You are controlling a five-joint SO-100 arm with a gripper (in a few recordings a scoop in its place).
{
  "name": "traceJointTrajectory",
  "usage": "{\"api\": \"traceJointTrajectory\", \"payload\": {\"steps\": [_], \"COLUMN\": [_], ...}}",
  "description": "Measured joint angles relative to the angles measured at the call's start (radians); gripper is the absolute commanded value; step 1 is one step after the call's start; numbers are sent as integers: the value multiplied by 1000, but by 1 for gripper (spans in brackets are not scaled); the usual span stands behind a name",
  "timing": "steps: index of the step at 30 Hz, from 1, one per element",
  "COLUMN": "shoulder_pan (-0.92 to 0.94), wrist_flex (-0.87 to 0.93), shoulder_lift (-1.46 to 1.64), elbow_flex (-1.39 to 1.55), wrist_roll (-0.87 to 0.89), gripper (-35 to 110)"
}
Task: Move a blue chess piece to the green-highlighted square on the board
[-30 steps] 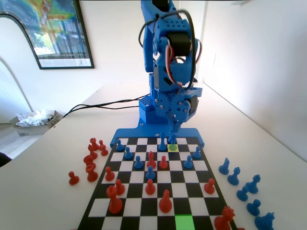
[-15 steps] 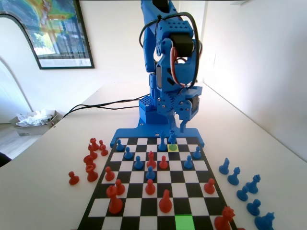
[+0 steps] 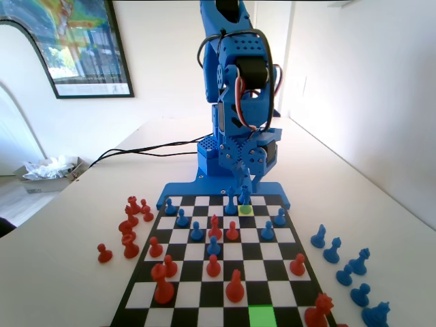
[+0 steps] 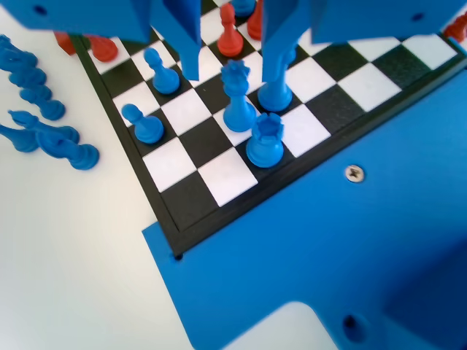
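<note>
In the fixed view the green-highlighted square (image 3: 260, 317) glows in the row nearest the camera, right of the board's (image 3: 182, 300) middle, with red pieces (image 3: 235, 287) and blue pawns (image 3: 213, 246) scattered over the squares beyond it and spare blue pieces (image 3: 359, 262) off on the desk (image 3: 61, 286) to the right. The blue chess piece (image 4: 237, 98) stands upright at the far end, close to the blue bracket (image 4: 306, 240); in the wrist view it sits just beyond a blue rook (image 4: 264, 141), on the square directly in front of the rook's and almost touching it. It looks like light, hard moulded plastic, stiff and fairly smooth, so it should lift with little force but could slip or tip if pinched off-centre. The narrow stem below the crown seems the best place to take hold; the flared base is too near the rook, and the spiky tips give poor purchase. It is a uniform bright blue with a round flared foot, a slim waist and a small jagged crown. The pincer (image 4: 233, 71) hangs above it with its jaws partly open, one on each side of the crown and holding nothing. Whether the right jaw touches another blue piece behind it I cannot tell.
</note>
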Motion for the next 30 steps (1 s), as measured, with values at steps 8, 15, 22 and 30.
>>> {"api": "traceJointTrajectory", "payload": {"steps": [8, 15, 22, 30], "shoulder_pan": [17, 15, 15, 15], "wrist_flex": [-41, -80, -109, -141], "shoulder_lift": [-54, -83, -109, -109], "elbow_flex": [-2, -2, -2, 15], "wrist_roll": [-9, -15, -15, -35], "gripper": [12, 12, 12, 11]}}
